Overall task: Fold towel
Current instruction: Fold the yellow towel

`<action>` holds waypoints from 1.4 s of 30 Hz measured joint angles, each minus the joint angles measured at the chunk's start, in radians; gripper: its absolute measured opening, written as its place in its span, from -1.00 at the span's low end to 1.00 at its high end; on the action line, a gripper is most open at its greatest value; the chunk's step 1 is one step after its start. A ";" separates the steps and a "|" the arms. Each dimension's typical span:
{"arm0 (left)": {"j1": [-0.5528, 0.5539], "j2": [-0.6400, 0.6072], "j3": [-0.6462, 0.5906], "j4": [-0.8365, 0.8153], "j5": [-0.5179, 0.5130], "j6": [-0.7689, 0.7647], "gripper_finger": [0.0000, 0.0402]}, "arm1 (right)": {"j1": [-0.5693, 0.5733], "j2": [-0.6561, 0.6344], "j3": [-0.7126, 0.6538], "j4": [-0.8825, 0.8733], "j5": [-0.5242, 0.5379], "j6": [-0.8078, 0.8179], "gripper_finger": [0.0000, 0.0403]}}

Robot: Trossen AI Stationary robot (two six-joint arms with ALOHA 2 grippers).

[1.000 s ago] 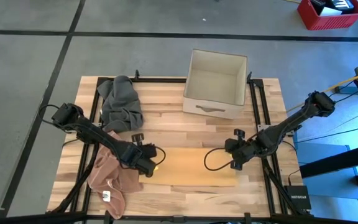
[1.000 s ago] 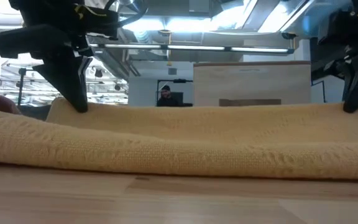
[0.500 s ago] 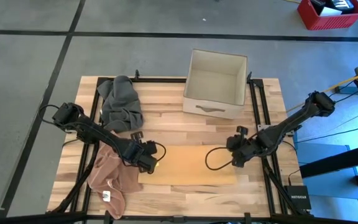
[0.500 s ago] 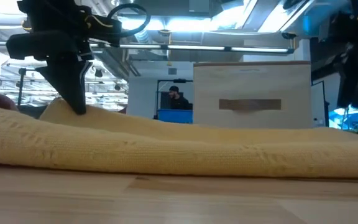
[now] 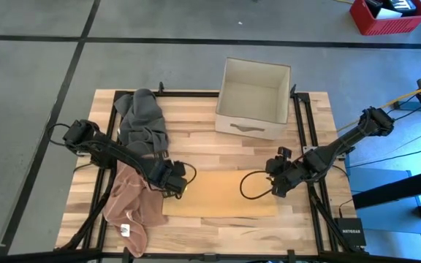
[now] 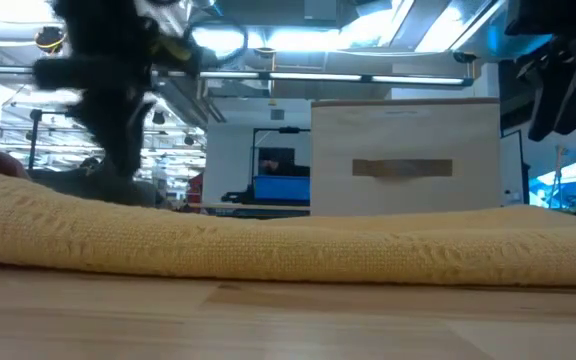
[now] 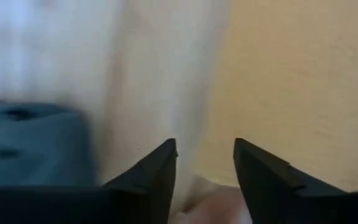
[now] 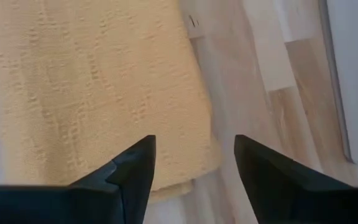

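1. High view: the yellow towel (image 5: 221,194) lies flat as a long folded strip on the wooden worktop (image 5: 196,146), between my two end effectors.
2. My left end effector (image 5: 180,183) sits at the strip's left end, fingers apart and holding nothing; my right end effector (image 5: 275,181) is at the right end, fingers also spread and empty above the towel's edge.
3. I judge one fold is laid and released. The next move calls for regripping one short end and carrying it across to the other.
4. A grey cloth (image 5: 142,120) and a pink cloth (image 5: 131,208) lie on the left; an open white box (image 5: 253,98) stands at the back.
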 joint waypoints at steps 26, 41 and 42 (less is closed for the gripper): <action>-0.199 0.072 -0.180 0.446 0.180 -0.116 -0.18 | 0.246 0.175 -0.328 0.616 -0.122 0.171 0.09; -0.066 -0.019 -0.053 0.848 -0.077 0.254 -0.18 | 0.284 0.087 -0.045 0.210 -0.045 0.547 0.09; -0.038 0.001 -0.055 0.881 -0.058 0.275 -0.18 | 0.290 0.088 -0.066 0.205 -0.047 0.587 0.09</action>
